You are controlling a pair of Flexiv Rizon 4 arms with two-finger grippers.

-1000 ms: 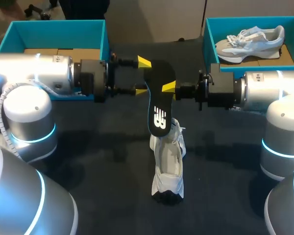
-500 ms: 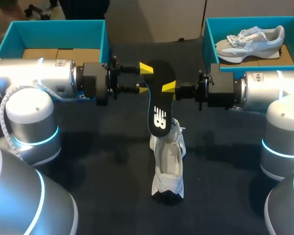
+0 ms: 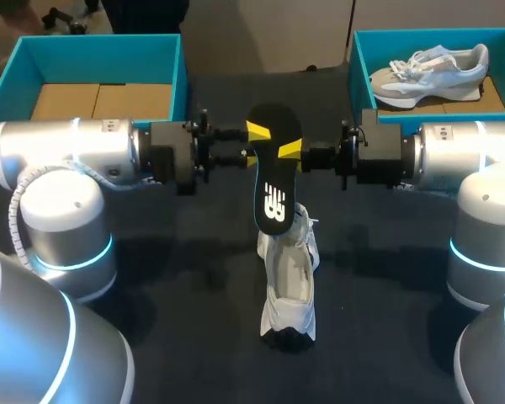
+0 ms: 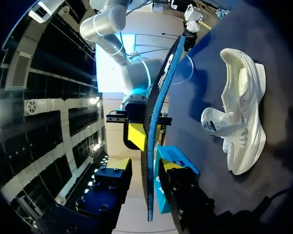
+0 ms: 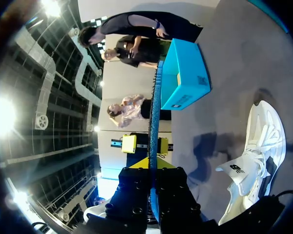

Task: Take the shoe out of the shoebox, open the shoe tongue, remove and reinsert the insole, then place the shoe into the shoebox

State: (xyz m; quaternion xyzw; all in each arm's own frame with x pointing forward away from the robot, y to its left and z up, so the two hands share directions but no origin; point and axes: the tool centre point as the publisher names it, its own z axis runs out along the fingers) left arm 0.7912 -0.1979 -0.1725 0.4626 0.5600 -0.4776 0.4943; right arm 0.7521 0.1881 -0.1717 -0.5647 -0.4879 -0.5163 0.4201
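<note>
A black insole (image 3: pixel 272 181) with a white logo hangs toe-up above the white shoe (image 3: pixel 289 278), which lies on the dark table with its tongue pulled open. My right gripper (image 3: pixel 290 151) is shut on the insole's right edge. From the left, my left gripper (image 3: pixel 254 144) straddles the insole's upper part. In the left wrist view the insole (image 4: pixel 152 122) runs edge-on between my left gripper (image 4: pixel 144 168)'s fingers, with a gap on one side, so it is open. The right wrist view has the insole (image 5: pixel 154 112) clamped in my right gripper (image 5: pixel 154 168), the shoe (image 5: pixel 256 161) below it.
A teal shoebox (image 3: pixel 181 67) lined with cardboard stands at the back left. A second teal box (image 3: pixel 353 59) at the back right holds a grey shoe (image 3: pixel 429 74). Both arms' bodies span the table's middle band.
My left arm has slid right toward the insole and its fingers have narrowed around it. My right gripper, the insole and the shoe have stayed put.
</note>
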